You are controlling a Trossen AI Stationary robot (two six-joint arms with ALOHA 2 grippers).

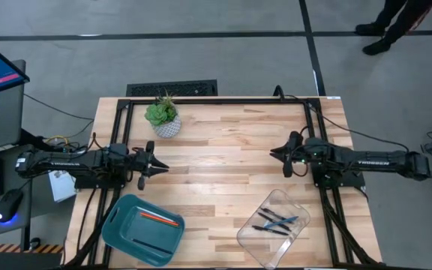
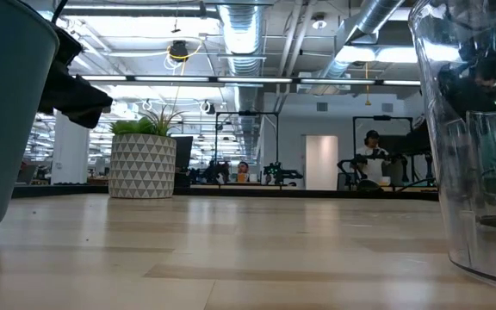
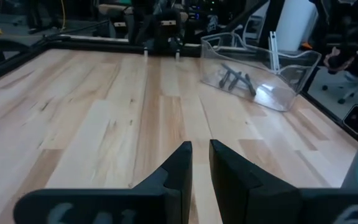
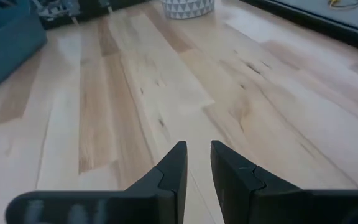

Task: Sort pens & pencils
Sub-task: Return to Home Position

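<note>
A teal tray (image 1: 142, 229) at the near left holds the pencils: an orange-red one (image 1: 160, 218) and a dark greenish one (image 1: 147, 244). A clear plastic container (image 1: 274, 227) at the near right holds the pens (image 1: 277, 221), black and teal-blue, lying flat on its bottom; the left wrist view also shows them (image 3: 235, 78). My left gripper (image 1: 162, 166) hovers at the table's left side, pointing right. Its fingers (image 3: 201, 155) stand a little apart with nothing between them. My right gripper (image 1: 274, 154) hovers at the right side, pointing left, also narrowly open (image 4: 198, 155) and empty.
A small potted plant (image 1: 165, 120) stands at the far left of the table. A black frame (image 1: 216, 101) runs along the far and side edges. Bare wood lies between the two grippers. A keyboard (image 1: 172, 89) sits beyond the left edge.
</note>
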